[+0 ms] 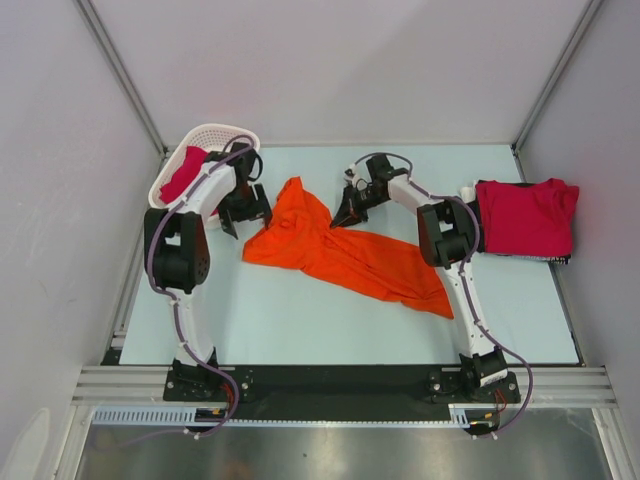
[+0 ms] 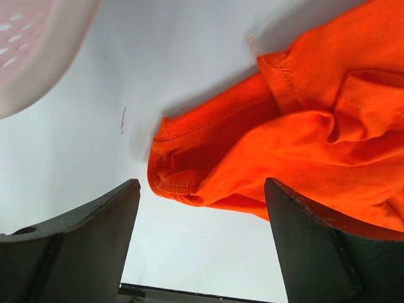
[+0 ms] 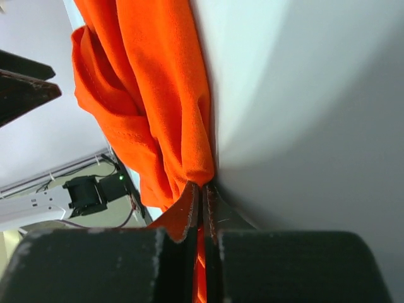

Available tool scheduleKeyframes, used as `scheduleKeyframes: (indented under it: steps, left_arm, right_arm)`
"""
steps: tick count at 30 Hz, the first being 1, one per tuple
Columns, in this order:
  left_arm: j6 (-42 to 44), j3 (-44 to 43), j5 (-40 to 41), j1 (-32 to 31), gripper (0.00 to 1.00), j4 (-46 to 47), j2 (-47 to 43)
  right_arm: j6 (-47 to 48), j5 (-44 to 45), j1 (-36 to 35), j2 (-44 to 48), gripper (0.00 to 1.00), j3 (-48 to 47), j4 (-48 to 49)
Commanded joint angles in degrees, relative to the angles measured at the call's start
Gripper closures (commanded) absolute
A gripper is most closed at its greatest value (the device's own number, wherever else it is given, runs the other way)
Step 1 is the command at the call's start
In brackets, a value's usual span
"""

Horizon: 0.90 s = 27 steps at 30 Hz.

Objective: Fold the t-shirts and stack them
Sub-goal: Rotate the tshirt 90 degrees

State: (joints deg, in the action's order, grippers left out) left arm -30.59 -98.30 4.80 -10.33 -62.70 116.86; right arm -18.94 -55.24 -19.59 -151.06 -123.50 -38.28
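The orange t-shirt [image 1: 340, 250] lies crumpled in a diagonal band across the middle of the table. My right gripper [image 1: 347, 212] is shut on a fold of the orange t-shirt [image 3: 164, 95] at its upper edge; cloth shows between the closed fingers [image 3: 189, 211]. My left gripper [image 1: 240, 213] is open, just left of the shirt's left end; the hemmed corner of the orange t-shirt [image 2: 252, 151] lies beyond its fingers [image 2: 95, 221], not between them. A folded crimson t-shirt [image 1: 525, 217] lies at the right. Another crimson t-shirt [image 1: 185, 172] sits in the basket.
A white lattice basket [image 1: 232, 134] stands at the back left, beside the left arm; its rim shows in the left wrist view [image 2: 38, 50]. Grey walls enclose the table on the left, back and right.
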Motion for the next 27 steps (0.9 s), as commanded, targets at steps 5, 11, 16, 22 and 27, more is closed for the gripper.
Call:
scheduleKeyframes:
  steps: [5, 11, 16, 22, 27]
  left_arm:
    - [1.85, -2.95, -3.92, 0.40, 0.15, 0.29, -3.74]
    - [1.85, -1.63, -4.27, 0.39, 0.15, 0.73, -4.62]
    - [1.94, -1.28, -6.55, -0.04, 0.15, 1.00, -4.27]
    - [2.11, -2.42, -8.75, -1.36, 0.15, 1.26, -2.52]
    - [1.41, -4.09, -12.95, -3.20, 0.14, 2.49, -0.41]
  right_arm:
    - [-3.90, 20.51, 3.77, 1.65, 1.00, 3.09, 11.64]
    - [-8.39, 26.67, 9.92, 0.16, 1.00, 1.95, 18.67]
    - [-12.17, 31.33, 15.81, -0.37, 1.00, 1.51, 21.14]
    - [-12.43, 35.03, 21.87, 0.68, 1.00, 1.16, 19.83]
    - [-12.35, 30.39, 23.37, 2.44, 0.72, 1.51, 18.51]
